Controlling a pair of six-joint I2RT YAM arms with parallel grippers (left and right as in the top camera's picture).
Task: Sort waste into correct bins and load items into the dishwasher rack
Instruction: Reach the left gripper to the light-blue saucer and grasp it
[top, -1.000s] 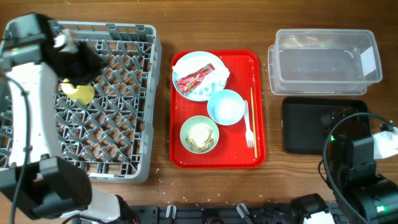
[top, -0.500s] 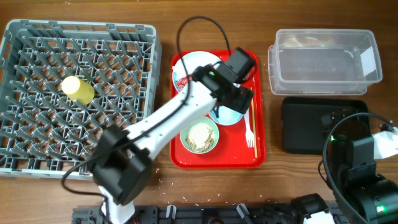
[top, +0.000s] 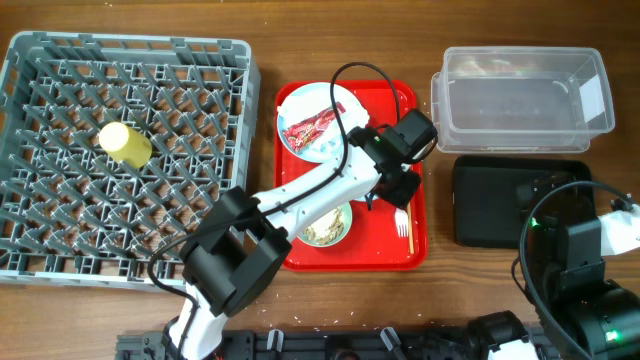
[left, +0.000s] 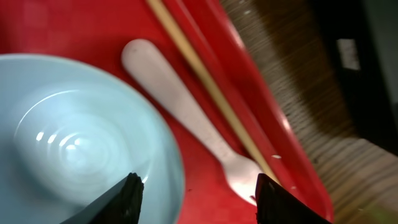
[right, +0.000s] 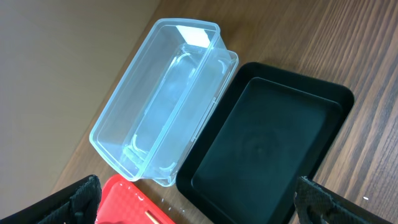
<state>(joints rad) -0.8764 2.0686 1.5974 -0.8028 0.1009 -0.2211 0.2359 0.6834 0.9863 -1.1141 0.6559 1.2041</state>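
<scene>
My left gripper (top: 397, 187) (left: 199, 199) is open and empty, low over the right side of the red tray. Its jaws straddle the rim of a pale blue-green bowl (left: 74, 137) and the white plastic fork (left: 193, 124) (top: 401, 218). The wooden chopstick (left: 205, 81) lies just beyond the fork. A plate (top: 300, 100) holds the red-and-white wrapper (top: 312, 125) and the white napkin (top: 352, 118). A green bowl (top: 321, 222) holds rice scraps. The yellow cup (top: 125, 143) lies in the grey rack (top: 60, 60). My right gripper (right: 202, 208) is open and empty above the clear tub (right: 161, 93) (top: 520, 95) and the black tray (right: 261, 149) (top: 500, 205).
The red serving tray (top: 290, 255) (left: 62, 25) sits between the rack and the two bins. My left arm crosses the tray from the front and hides most of the pale bowl from overhead. The right arm base (top: 575, 280) stands at the front right.
My left arm has swung from the rack, where the yellow cup stays, across to the right side of the red tray. The right arm has not moved.
</scene>
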